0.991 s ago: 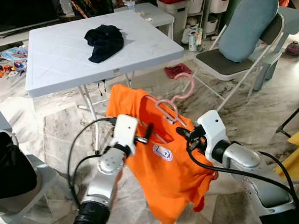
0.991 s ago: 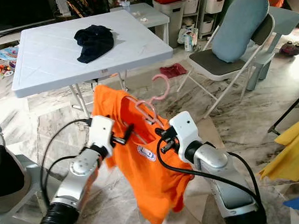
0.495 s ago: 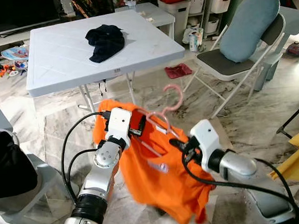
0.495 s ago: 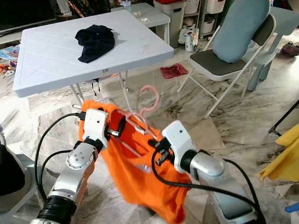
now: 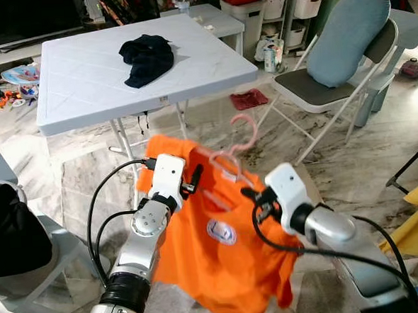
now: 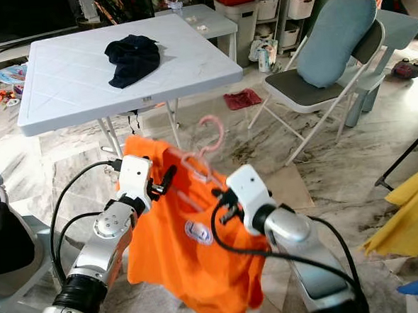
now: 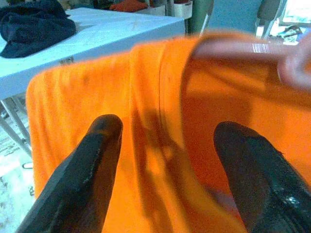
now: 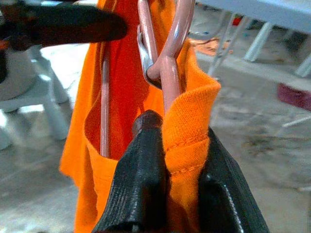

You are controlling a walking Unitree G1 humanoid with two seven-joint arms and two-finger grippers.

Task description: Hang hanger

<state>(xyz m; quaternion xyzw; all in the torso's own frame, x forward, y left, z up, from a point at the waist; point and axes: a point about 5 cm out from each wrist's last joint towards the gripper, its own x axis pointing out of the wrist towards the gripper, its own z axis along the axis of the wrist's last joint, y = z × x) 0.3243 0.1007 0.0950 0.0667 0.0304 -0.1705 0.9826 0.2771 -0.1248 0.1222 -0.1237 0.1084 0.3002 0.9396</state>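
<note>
The orange T-shirt (image 5: pixel 221 234) is held up between both arms on a pink hanger (image 5: pixel 231 151), the right gripper (image 8: pixel 167 160) clamped on its collar and hanger bar, probably to steady it. The left gripper (image 7: pixel 167 160) is spread apart against the shoulder fabric, seemingly easing it on. Behind, a white folding table (image 5: pixel 84 86) with a dark garment (image 5: pixel 146 57) and a folding chair (image 5: pixel 318 86) are seen on marble floor (image 5: pixel 351 162).

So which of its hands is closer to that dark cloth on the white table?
The left gripper, up by the shirt's near shoulder below the dark cloth. The right gripper sits lower and farther right.
</note>
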